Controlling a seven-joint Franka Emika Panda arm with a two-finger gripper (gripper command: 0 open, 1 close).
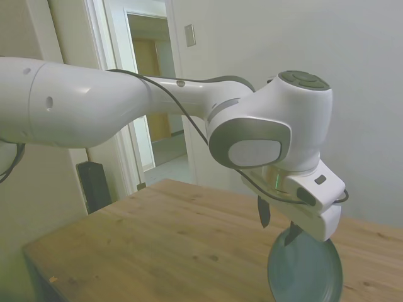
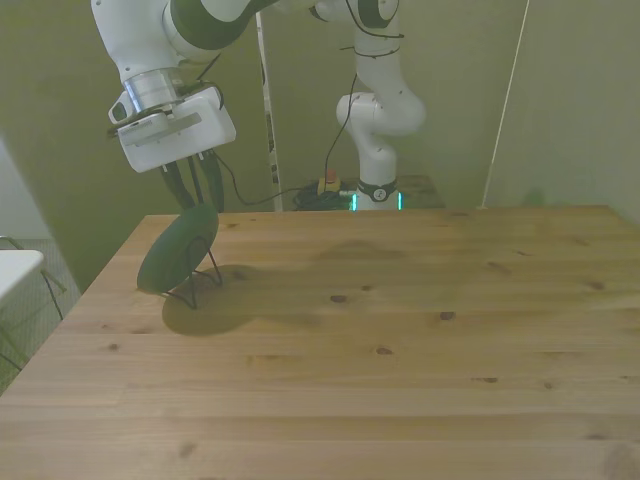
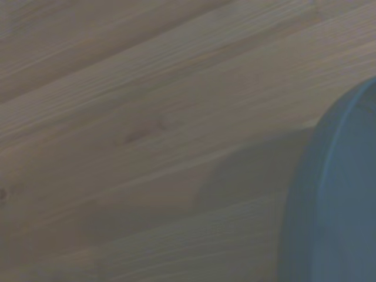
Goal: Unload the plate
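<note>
Plate [image 2: 178, 250] stands on edge, tilted, in a thin wire rack [image 2: 203, 280] at the left of the front view, near the table's [image 2: 400, 340] far left corner. Gripper [image 2: 197, 188] hangs directly above it, fingers spread apart around the top rim, not visibly clamped. Doorway [image 1: 151, 88] lies beyond, upper left in the side view.
</note>
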